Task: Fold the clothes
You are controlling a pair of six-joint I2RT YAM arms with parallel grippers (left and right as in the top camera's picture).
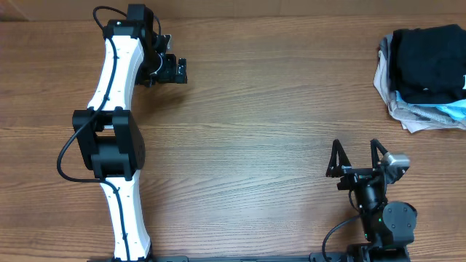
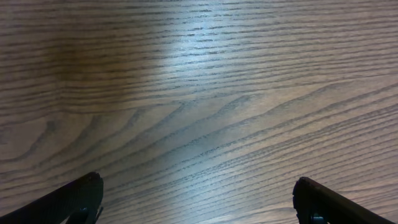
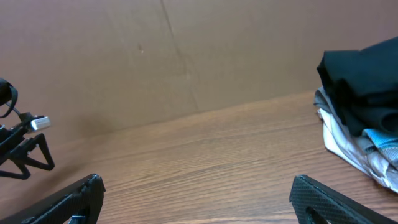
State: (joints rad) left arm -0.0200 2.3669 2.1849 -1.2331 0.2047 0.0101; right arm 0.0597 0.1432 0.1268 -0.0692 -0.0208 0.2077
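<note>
Two arms are showing in the overhead view. The white-and-black left arm (image 1: pixel 116 80) is running up the left side of the frame, and the black right arm (image 1: pixel 382 215) is sitting at the lower right. The left gripper (image 2: pixel 198 186) is hanging over bare wood at the upper left with its two fingers (image 2: pixel 81 196) standing wide apart and gripping nothing. The right gripper (image 1: pixel 356 154) is likewise holding its two fingers spread and is carrying nothing. One pile of clothes (image 1: pixel 426 69) is lying at the upper right edge of the frame, well apart from both grippers. At least three layers are telling apart by colour: a black garment (image 1: pixel 429 51) on top, pale grey cloth (image 1: pixel 408 113) beneath, and a light blue piece (image 1: pixel 453 109) poking out low on the right. The table (image 1: pixel 255 145) is presenting a brown wood-grain surface, with a soft glare in the left wrist view. A plain brown panel (image 3: pixel 186 56) is closing off the far side behind it.
</note>
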